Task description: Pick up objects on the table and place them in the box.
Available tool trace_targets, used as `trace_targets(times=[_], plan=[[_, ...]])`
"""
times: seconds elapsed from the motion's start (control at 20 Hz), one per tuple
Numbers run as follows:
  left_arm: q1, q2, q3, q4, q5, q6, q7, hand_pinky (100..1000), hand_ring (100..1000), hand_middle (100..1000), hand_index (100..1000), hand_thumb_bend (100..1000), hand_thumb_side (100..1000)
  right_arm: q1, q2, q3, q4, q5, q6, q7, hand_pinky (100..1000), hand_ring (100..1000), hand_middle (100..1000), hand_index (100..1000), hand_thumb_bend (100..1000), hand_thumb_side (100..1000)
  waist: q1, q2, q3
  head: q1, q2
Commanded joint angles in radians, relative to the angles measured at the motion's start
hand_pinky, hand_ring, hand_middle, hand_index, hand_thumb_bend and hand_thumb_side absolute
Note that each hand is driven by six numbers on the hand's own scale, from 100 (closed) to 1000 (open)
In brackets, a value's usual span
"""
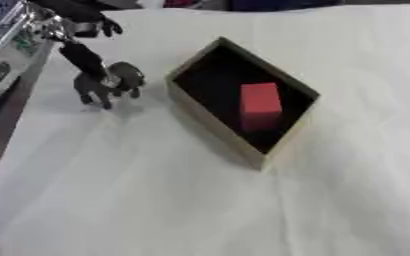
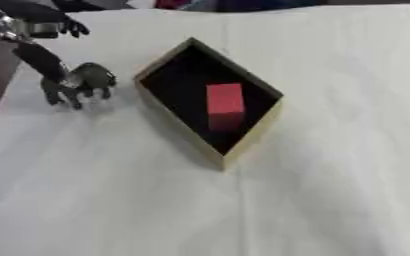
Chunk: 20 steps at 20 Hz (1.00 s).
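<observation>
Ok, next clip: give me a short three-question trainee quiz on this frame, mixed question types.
1. True or false: the red block lies on the table outside the box.
2. Multiple choice: which hand is at the dark rounded object? A) the left hand B) the right hand C) a person's bare hand
3. Short answer: on which side of the box, as the robot sees it, is that dark object?

Key:
1. False; the block is inside the box.
2. A; the left hand's fingers are spread open at the object on the white table.
3. To the box's left.
</observation>
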<state>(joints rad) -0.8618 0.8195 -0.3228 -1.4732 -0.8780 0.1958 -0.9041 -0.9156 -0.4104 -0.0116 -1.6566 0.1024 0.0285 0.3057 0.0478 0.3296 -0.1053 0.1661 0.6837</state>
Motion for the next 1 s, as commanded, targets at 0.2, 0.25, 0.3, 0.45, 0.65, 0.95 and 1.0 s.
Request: trace_targets(times=[0.2,0.25,0.3,0.45,0.65,0.95,1.0], plan=[[-0.017,0.013,-0.001,0.051,-0.007,0.005,-0.003,958,923,868,990,630,626,-0.02,-0.011,-0.009,-0.017,0.008,0.0,0.003,1000,897,754,834,100,748,0.001,-0.014,-0.002,0.006,-0.013],[-0.016,0.012,-0.003,0.06,-0.012,0.005,-0.003,956,922,866,987,628,624,-0.02,-0.01,-0.009,-0.017,0.008,0.0,0.004,1000,897,754,834,100,748,0.001,-0.013,-0.003,0.006,-0.014],[-0.016,0.011,-0.005,0.068,-0.017,0.003,-0.003,951,919,862,983,612,619,-0.019,-0.01,-0.009,-0.017,0.008,0.0,0.004,1000,898,754,834,100,748,0.001,-0.012,-0.003,0.007,-0.014],[-0.014,0.006,-0.008,0.088,-0.026,0.0,-0.003,935,907,843,968,578,621,-0.02,-0.009,-0.012,-0.017,0.009,0.0,0.004,1000,898,755,835,100,750,0.0,-0.01,-0.005,0.009,-0.016],[-0.01,0.002,-0.01,0.101,-0.015,-0.002,-0.003,902,882,797,930,535,633,-0.016,-0.006,-0.015,-0.017,0.012,-0.001,0.004,1000,899,755,835,100,751,0.0,-0.01,-0.006,0.01,-0.018],[-0.01,-0.002,-0.01,0.102,-0.004,0.008,-0.003,842,830,686,845,443,642,-0.011,-0.002,-0.02,-0.019,0.019,-0.001,0.004,1000,901,756,835,100,753,0.0,-0.011,-0.009,0.013,-0.022],[-0.01,-0.003,-0.01,0.103,-0.005,0.011,-0.003,829,817,658,823,421,637,-0.01,-0.002,-0.02,-0.019,0.019,-0.001,0.004,1000,901,756,834,100,753,0.0,-0.01,-0.01,0.014,-0.023]])
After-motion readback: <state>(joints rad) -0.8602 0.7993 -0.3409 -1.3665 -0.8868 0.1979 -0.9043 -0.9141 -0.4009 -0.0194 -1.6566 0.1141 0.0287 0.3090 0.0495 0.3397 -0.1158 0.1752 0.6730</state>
